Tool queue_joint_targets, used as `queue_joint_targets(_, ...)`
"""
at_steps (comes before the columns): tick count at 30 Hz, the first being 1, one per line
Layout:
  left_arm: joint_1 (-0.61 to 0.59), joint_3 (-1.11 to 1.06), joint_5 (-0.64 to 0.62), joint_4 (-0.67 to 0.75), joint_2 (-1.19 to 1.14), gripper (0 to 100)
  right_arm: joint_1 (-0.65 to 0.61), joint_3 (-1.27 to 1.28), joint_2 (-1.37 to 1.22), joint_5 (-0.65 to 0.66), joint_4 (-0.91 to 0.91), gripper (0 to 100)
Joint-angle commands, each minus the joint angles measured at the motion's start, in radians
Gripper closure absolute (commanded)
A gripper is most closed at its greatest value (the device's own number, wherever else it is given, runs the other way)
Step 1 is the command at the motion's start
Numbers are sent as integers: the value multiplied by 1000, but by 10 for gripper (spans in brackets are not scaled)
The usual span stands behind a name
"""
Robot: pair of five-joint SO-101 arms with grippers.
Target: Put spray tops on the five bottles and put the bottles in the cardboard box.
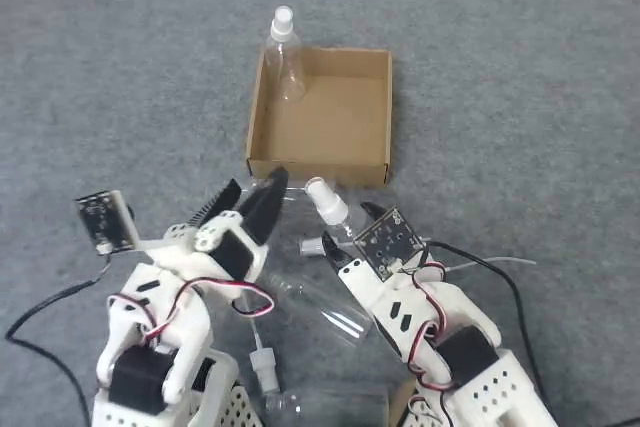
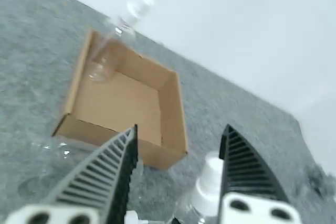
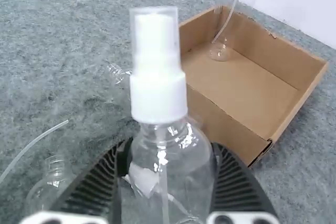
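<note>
My right gripper is shut on a clear bottle with a white spray top, held upright just in front of the cardboard box. That held bottle stands between the two arms. Another capped bottle leans in the box's far left corner. My left gripper is open and holds nothing, raised near the box's front left; its fingers frame the box and the held bottle's top.
Clear uncapped bottles lie on the grey carpet between the arm bases and at the front edge. A loose spray top with its tube lies there too. An open bottle neck and a thin white tube lie near my right gripper.
</note>
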State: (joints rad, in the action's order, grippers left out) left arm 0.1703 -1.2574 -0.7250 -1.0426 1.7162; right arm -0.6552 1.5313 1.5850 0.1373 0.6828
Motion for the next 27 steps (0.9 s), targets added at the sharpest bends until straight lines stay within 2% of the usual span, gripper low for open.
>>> queue_joint_targets(1, -48, 56, -32, 41, 0, 764, 18, -61, 10, 0, -28, 986)
queue_joint_targets(7, -98, 56, -29, 52, 0, 764, 18, -61, 10, 0, -27, 986)
queue_joint_targets(15, -222, -7, -32, 92, 0, 764, 15, -61, 16, 0, -27, 983)
queue_joint_targets(21, -249, -64, -32, 92, 0, 764, 2, -61, 19, -6, -24, 986)
queue_joint_targets(27, -233, -111, -29, 92, 0, 763, -99, -57, 21, -8, -19, 986)
